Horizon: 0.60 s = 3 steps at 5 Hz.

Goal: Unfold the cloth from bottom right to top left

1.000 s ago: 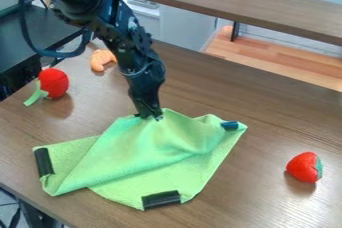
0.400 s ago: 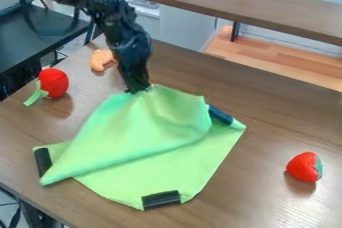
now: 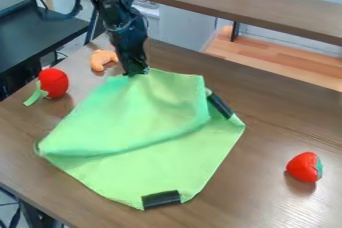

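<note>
The black gripper [image 3: 136, 73] is shut on the top-left part of the green cloth [image 3: 160, 147], at the cloth's upper edge. From there the cloth slopes down as a raised layer, with a curved fold running across its middle from the left corner towards the right. Its lower part lies flat on the table. One black strip [image 3: 161, 200] is at the bottom corner, another black strip [image 3: 220, 105] at the upper right edge. The left corner is curled over.
A red toy with a green stem [image 3: 53, 83] and an orange curved toy [image 3: 103, 59] lie left of the gripper. A red strawberry [image 3: 304, 167] sits at the right on the brown table [image 3: 280, 122]. A brown shelf [image 3: 247, 4] runs behind.
The gripper has moved up and left, drawing the held cloth edge along. The fold has opened further across the table, and the black strip at the left corner has become covered.
</note>
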Each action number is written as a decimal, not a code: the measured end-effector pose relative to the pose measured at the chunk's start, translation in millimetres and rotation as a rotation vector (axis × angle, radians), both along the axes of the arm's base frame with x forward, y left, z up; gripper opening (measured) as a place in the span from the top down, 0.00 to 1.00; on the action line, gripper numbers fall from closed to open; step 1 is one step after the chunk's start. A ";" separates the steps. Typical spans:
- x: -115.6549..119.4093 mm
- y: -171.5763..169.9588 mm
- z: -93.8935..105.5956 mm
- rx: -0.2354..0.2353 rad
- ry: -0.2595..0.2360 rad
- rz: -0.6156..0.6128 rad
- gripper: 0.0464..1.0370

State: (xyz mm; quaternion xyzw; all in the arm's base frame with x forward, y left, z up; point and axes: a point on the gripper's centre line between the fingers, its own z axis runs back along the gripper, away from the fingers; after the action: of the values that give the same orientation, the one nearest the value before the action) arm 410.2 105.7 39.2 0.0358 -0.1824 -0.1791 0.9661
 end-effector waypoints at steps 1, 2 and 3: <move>12.0 15.0 -0.9 -0.014 0.014 0.052 1.00; 21.0 24.2 -4.0 -0.013 0.024 0.085 1.00; 30.2 30.5 -4.1 0.001 0.019 0.097 1.00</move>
State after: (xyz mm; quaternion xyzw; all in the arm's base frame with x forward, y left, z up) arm 440.5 136.2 35.1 0.0432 -0.1713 -0.1327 0.9753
